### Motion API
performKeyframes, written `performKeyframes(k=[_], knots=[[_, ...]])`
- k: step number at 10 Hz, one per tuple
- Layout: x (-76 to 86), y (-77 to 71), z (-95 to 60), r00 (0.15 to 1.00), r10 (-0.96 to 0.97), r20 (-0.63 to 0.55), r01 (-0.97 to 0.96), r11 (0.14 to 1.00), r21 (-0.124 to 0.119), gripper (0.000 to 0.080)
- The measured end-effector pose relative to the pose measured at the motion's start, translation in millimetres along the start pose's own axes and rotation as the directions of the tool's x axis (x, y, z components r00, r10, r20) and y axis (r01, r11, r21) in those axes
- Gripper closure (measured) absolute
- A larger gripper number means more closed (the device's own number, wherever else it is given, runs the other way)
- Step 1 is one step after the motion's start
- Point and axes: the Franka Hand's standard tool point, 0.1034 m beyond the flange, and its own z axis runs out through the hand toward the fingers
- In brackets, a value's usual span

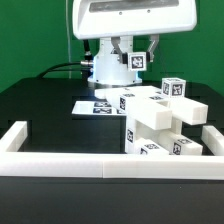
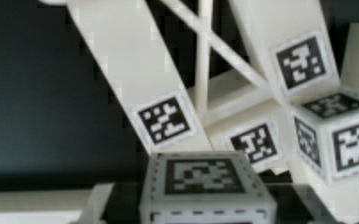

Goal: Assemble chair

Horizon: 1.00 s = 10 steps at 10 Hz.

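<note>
1. Right now the chair (image 1: 160, 122) is a chunky white cluster of tagged blocks on the black tabletop (image 1: 40, 105), at the exterior view's right, pushed up against the white border rail (image 1: 60, 163) at the front.
2. Marker board (image 1: 98, 105) lies flat just behind the cluster, towards the arm's base. Leave it alone.
3. Pincer (image 2: 202, 190): the exterior view clearly shows the two fingers holding a tagged white block above and behind the chair. In the wrist view a tagged white block (image 2: 202, 183) sits right at the pincer's mouth, so I read the jaws as drawn together and clamped on that block.
4. Wrist view also shows the long slanted white bars (image 2: 131, 60) and further tagged cubes (image 2: 345, 135) of the structure beyond the held piece, close but apparently not touching it.
5. Step in hand, my guess: bring the held block to its seat on the structure.
6. Doing it well:
   - Keep the grip firm; the plastic is smooth, and a block that slips will twist.
   - Square the block's faces to the mating part before closing in.
   - Approach slowly and straight; a sideways nudge could shove the loose cluster along the rail.
   - Use the rail as a backstop when pressing.
7. I can't tell which socket is the target; it's hidden by the bars.
</note>
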Motion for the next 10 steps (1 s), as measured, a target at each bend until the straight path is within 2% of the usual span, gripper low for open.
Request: performKeyframes(k=[4, 6, 8, 10], knots=[[-2.0, 0.7, 3.3, 1.0, 0.001, 0.007, -0.001, 1.0, -0.001, 0.0512], [7.3, 6.7, 12.9, 1.0, -0.018, 0.013, 0.018, 1.0, -0.011, 0.0512], [24.2, 7.3, 17.6, 0.995, -0.095, 0.013, 0.096, 0.995, -0.023, 0.0512], [23.7, 7.6, 18.1, 0.996, -0.088, 0.012, 0.088, 0.996, -0.023, 0.0512]])
